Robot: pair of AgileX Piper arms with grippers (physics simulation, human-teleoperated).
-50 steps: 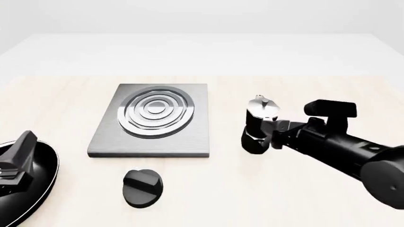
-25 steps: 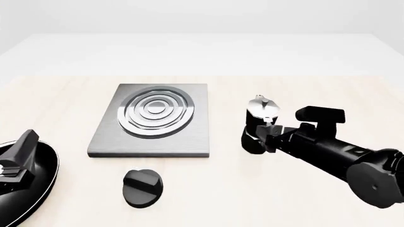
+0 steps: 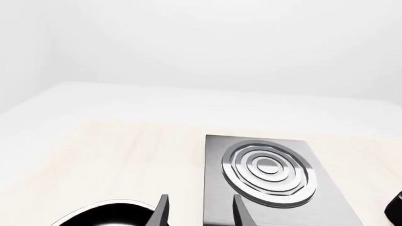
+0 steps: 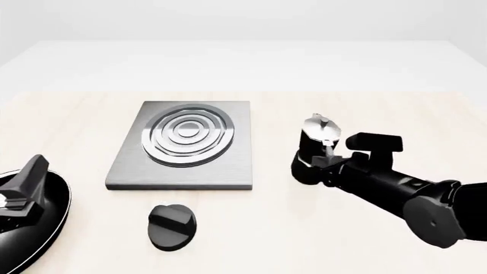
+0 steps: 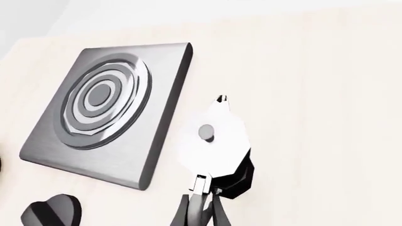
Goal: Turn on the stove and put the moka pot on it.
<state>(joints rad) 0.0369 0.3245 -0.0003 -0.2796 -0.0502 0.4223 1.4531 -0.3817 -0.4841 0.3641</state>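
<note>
Front view, moka pot (image 4: pixel 314 149): stands on the table just right of the stove (image 4: pixel 184 145).
Right gripper (image 4: pixel 327 164): your jaws are pinched narrowly on its handle side.
Left gripper (image 3: pixel 199 213): your jaws are spread, empty, above the frying pan (image 4: pixel 31 228).
Knob (image 4: pixel 171 220): near the stove's front edge.

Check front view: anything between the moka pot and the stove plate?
Nothing. In the front view, only bare table lies between the moka pot and the stove plate. The right wrist view shows the same empty gap. The knob sits nearer the camera.
</note>
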